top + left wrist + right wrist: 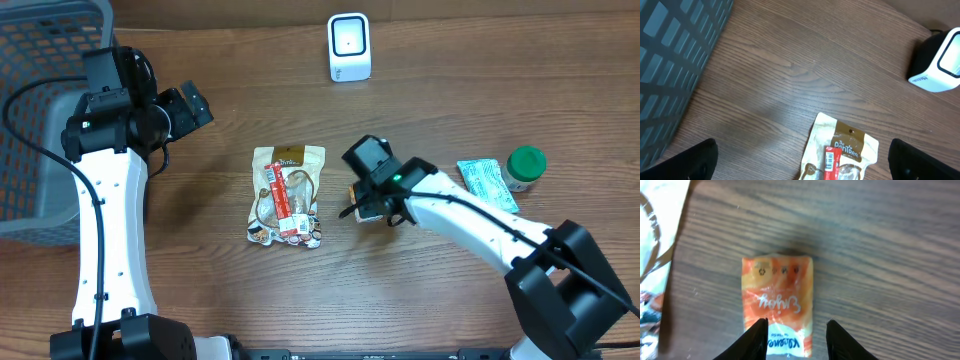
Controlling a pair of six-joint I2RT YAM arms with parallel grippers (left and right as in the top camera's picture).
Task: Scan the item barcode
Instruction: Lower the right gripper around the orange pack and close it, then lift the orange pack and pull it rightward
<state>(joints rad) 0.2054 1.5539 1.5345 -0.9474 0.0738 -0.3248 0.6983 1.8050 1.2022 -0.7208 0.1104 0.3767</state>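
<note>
Right gripper (797, 326) fingertips (759, 337) stand parted over an orange sachet (777, 295) — overhead it's mostly hidden (arm (470, 222) covers it); left gripper (801, 152) gapes wide.

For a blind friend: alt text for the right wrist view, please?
An orange packet lies flat on a wooden table, the right hand open over its lower end. The edge of a bag shows at left.

orange-white packet (777, 305), green-capped bottle (524, 166), grey lattice basket (40, 60)

Mock shop checkout, white barcode scanner (349, 46), grey basket (50, 40), snack pouch (287, 194), wooden table (200, 290)
</note>
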